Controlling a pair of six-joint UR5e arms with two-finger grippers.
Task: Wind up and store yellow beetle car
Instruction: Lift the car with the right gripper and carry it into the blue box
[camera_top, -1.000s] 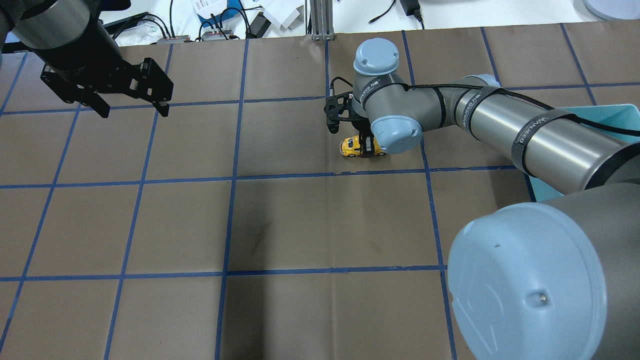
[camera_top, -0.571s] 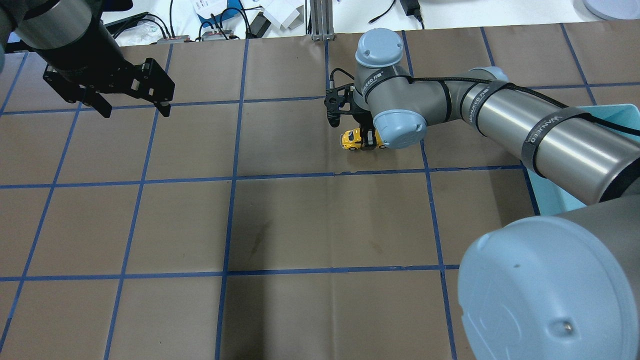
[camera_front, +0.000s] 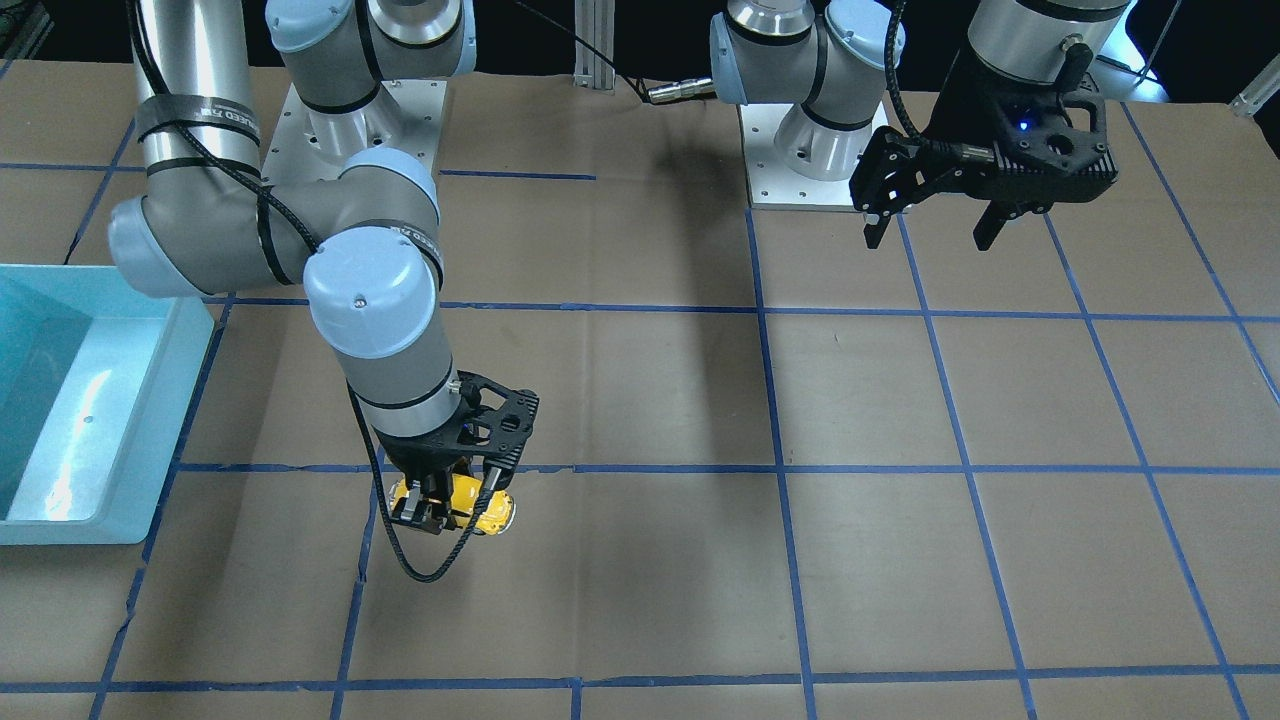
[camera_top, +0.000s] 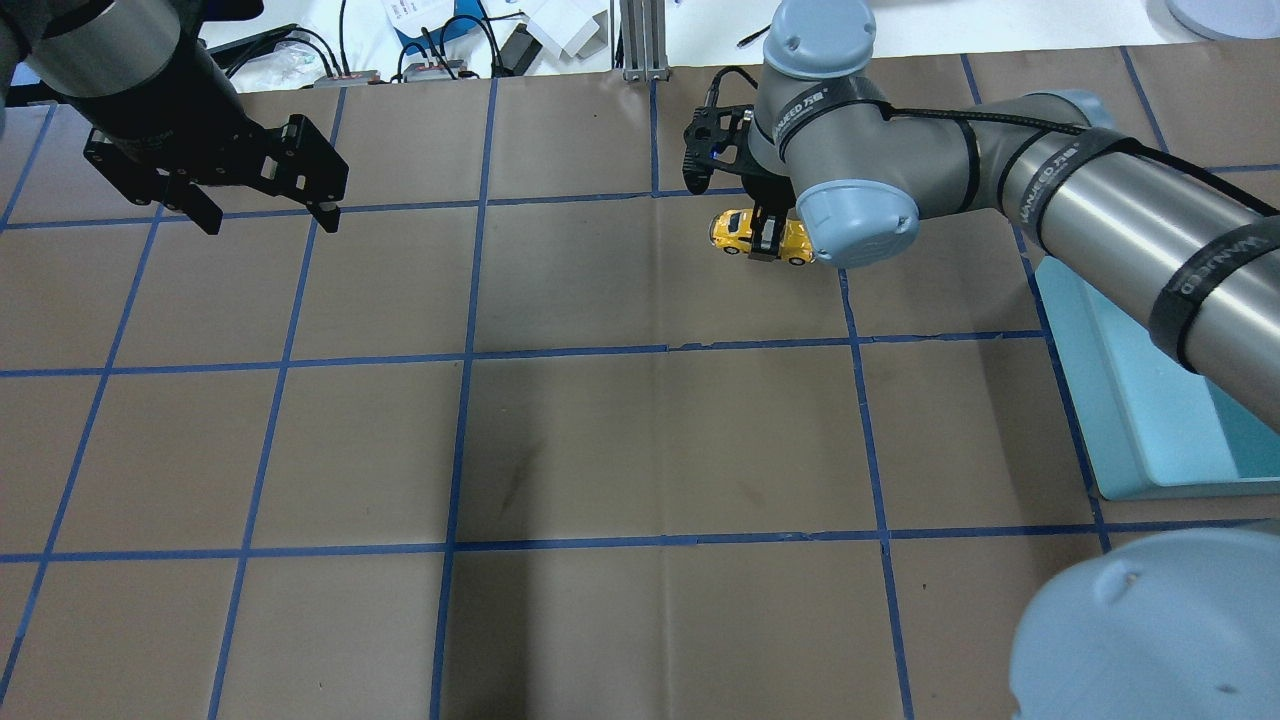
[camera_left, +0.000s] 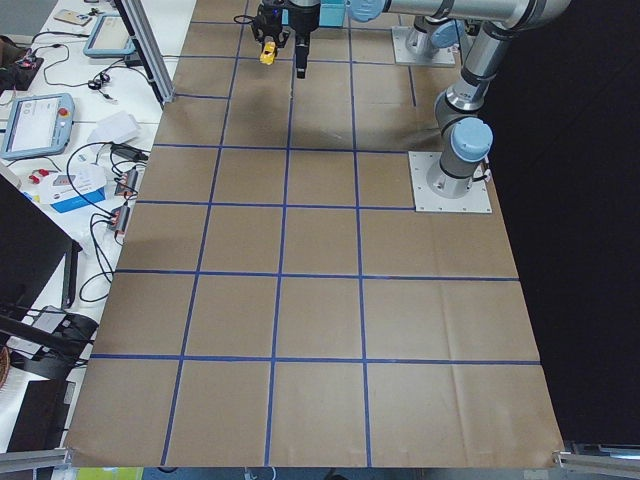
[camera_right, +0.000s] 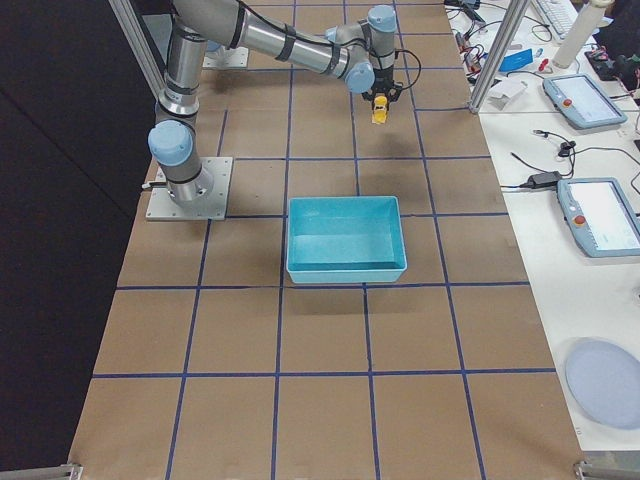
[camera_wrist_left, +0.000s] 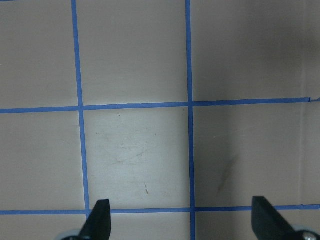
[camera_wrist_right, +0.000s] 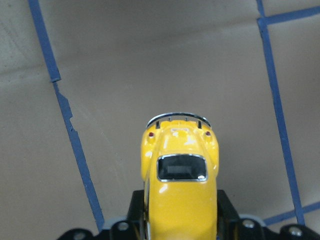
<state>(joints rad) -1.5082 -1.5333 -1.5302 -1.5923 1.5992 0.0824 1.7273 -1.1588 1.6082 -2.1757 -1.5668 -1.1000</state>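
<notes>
Now watch that grip: car clamped, bin well off to the side

You have a wide brown surface (camera_top: 600, 450) gridded with blue tape, and only two loose things matter on it. The blue bin (camera_top: 1130, 400) sits well apart from the right claw (camera_top: 762, 235), out on its outer side and back toward the robot's base. I judge it to be the storage spot.

The left claw (camera_top: 270, 222) hangs far off on the other side with its fingers spread and nothing between them. Its wrist view shows only bare surface.

The right claw is clamped across the middle of the yellow beetle car (camera_top: 735, 228). One end of the car pokes out ahead of the fingertips, as the right wrist view (camera_wrist_right: 180, 170) shows. The wheels are lifted well clear of the surface.

Your risks from here, as I judge them:
- The body is glossy and rounded, so a side pinch may let the car twist or squirt out if you swing fast toward the bin.
- If you are winding, too little downward pressure lets the wheels skid instead of turning. Too much could jam the car against the paper seams or tape edges.
- A wound car let go outside the bin will likely run off.
- The release needs to be low inside the bin walls.
</notes>
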